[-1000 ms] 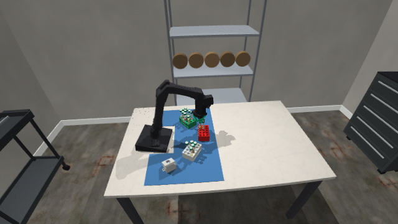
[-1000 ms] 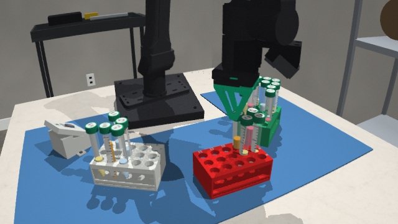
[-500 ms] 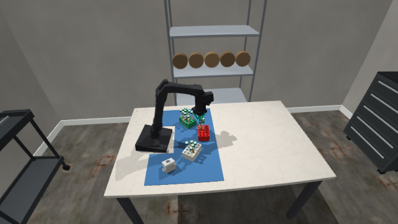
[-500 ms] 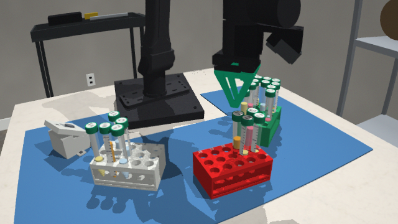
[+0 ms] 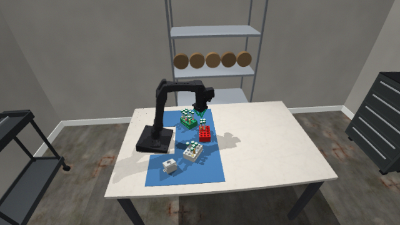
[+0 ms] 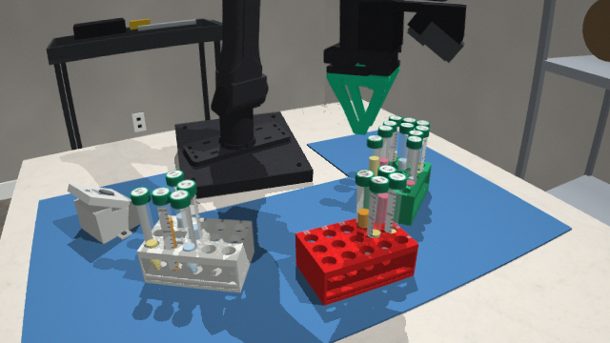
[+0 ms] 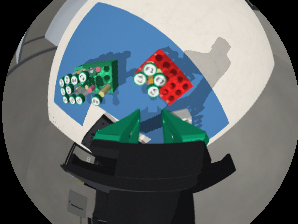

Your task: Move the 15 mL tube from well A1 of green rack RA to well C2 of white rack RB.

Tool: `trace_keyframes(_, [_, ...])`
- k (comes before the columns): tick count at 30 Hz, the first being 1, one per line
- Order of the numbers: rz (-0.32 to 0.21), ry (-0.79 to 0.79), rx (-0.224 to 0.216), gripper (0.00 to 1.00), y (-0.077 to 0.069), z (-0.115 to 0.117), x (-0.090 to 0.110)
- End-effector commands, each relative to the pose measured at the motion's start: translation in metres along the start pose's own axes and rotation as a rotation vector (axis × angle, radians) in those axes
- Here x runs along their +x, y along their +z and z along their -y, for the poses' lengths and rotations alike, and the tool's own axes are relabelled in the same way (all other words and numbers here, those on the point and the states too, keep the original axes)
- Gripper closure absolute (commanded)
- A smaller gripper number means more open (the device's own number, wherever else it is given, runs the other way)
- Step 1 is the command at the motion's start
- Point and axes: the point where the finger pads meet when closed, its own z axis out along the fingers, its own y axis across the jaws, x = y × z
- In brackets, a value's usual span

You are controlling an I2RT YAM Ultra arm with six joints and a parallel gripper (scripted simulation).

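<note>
green gripper (image 6: 363, 125) empty above green rack (image 6: 416, 196), red rack (image 6: 362, 273), white rack (image 6: 236, 268)

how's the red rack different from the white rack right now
The red rack holds four tubes, clustered at one end; the white rack holds five. The red rack has an open long side, and the white rack has openings that show the tube tips. Both stand level on the blue mat, their tubes green-capped and roughly upright.
</note>
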Motion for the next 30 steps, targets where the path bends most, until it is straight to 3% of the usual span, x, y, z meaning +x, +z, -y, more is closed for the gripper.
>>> trace_keyframes(1, [0.002, -0.001, 0.0, 0.7, -0.011, -0.001, 0.002])
trace_keyframes(5, [0.002, -0.001, 0.0, 0.7, -0.011, -0.001, 0.001])
trace_keyframes(13, [0.001, 0.266, 0.0, 0.7, -0.01, -0.014, 0.049])
trace_keyframes(17, [0.0, 0.333, 0.0, 0.7, -0.01, -0.016, 0.058])
trace_keyframes(30, [0.0, 0.766, 0.0, 0.7, -0.01, -0.015, 0.056])
